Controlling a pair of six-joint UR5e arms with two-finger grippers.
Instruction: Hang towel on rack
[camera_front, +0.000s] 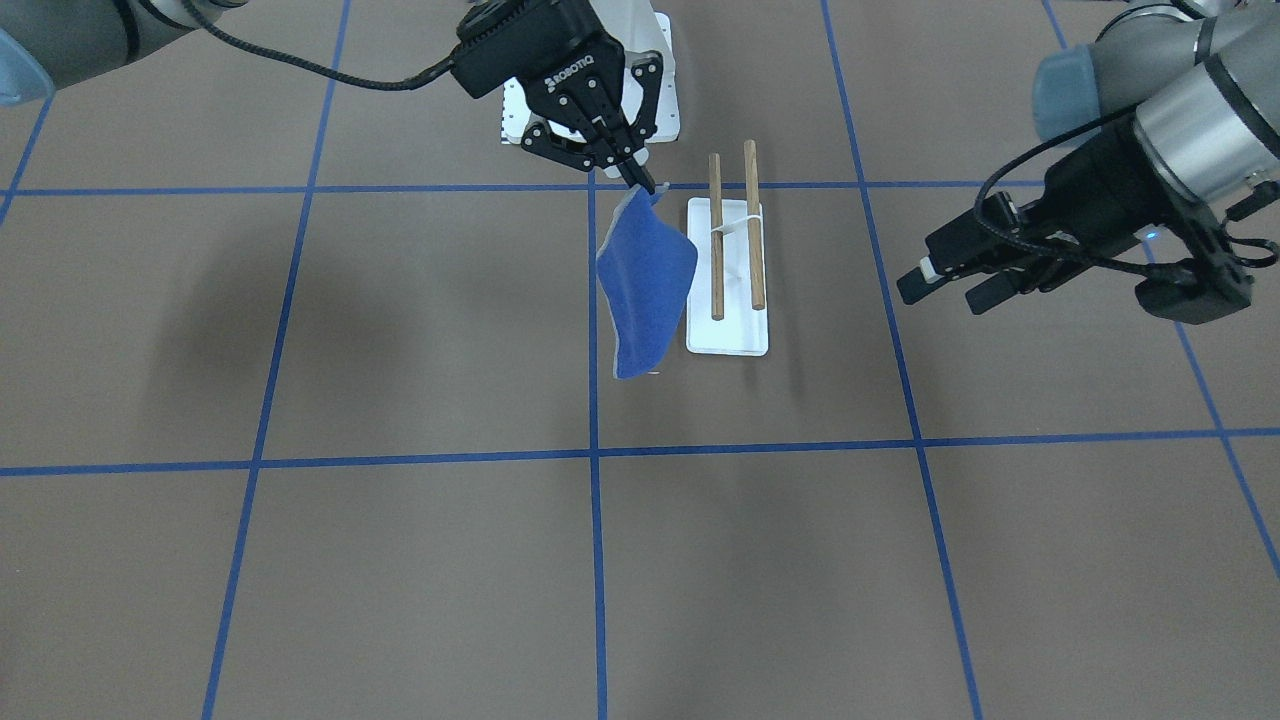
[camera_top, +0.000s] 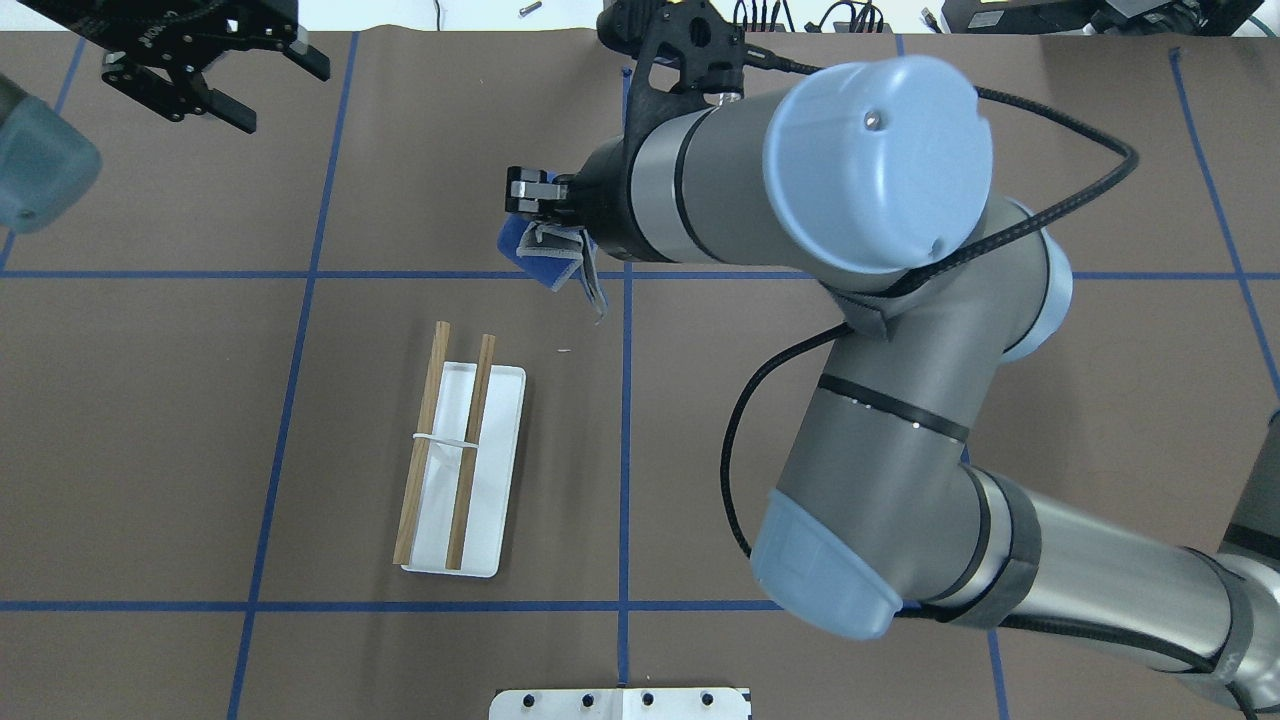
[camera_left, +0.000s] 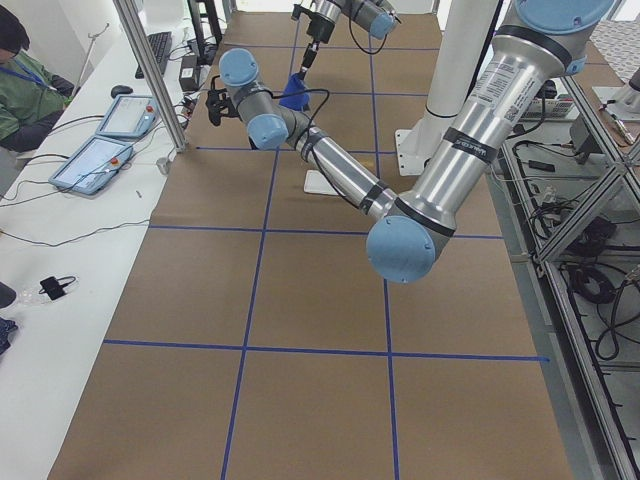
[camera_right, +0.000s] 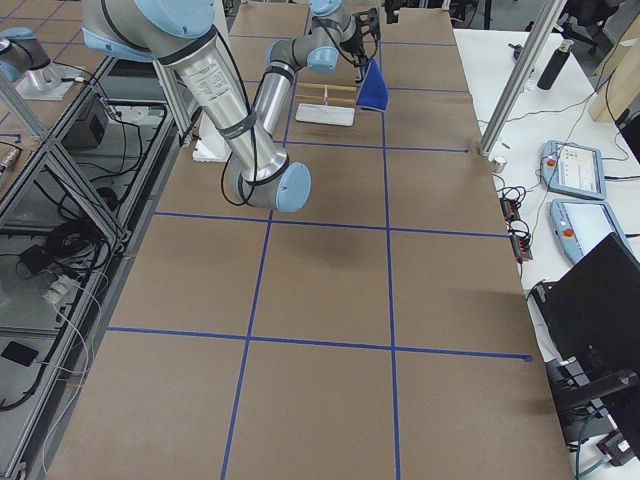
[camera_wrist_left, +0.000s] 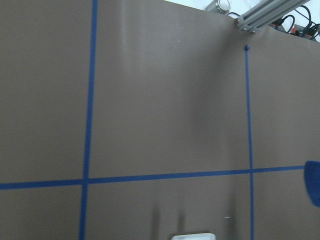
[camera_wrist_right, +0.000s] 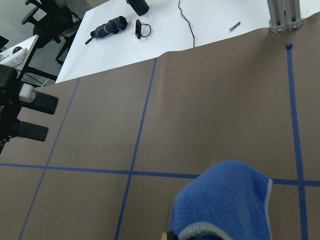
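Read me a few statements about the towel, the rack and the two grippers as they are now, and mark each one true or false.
1. The right gripper pinches the towel by a corner. True.
2. The towel is draped over the rack. False: it hangs from the right gripper beside the rack, and the dowels are bare.
3. The left gripper is open and empty. True.
4. The rack has three dowels. False: it has two.
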